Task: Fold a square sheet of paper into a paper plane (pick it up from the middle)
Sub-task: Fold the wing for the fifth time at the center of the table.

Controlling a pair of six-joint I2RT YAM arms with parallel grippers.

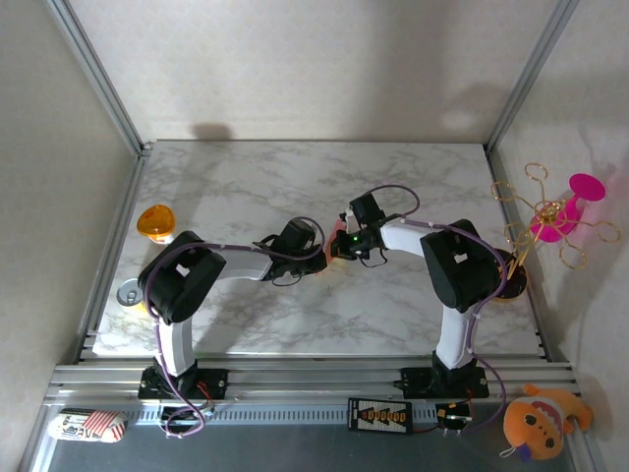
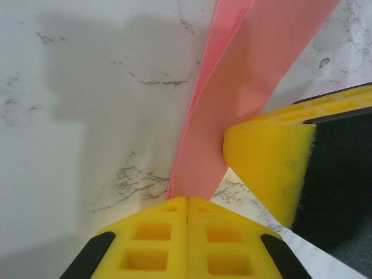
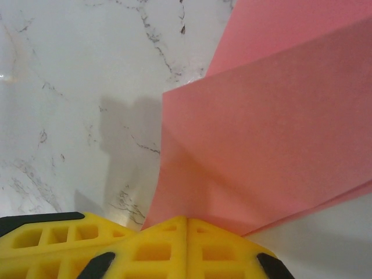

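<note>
In the left wrist view the left gripper (image 2: 187, 209) sits at the bottom edge, its yellow fingers pressed together on the lower end of the folded pink sheet of paper (image 2: 250, 70). From there the sheet rises as a narrow doubled band, its long axis running from lower centre to the upper right of the frame. A yellow finger of the right gripper (image 2: 264, 168) stands against its right edge.

In the right wrist view the right gripper (image 3: 187, 224) is likewise clamped tight on the sheet, which fans out in layers toward the upper right, a crease slanting across it.

From above, an orange plush toy (image 1: 539, 418) lies at lower right. Farther up, both grippers meet nose to nose at the middle of the marble table (image 1: 246, 177) with the sheet between them. A can (image 1: 130, 292) and an orange disc (image 1: 155, 223) sit at the left edge, a magenta flower toy (image 1: 568, 209) at the right, all well apart from the sheet.
</note>
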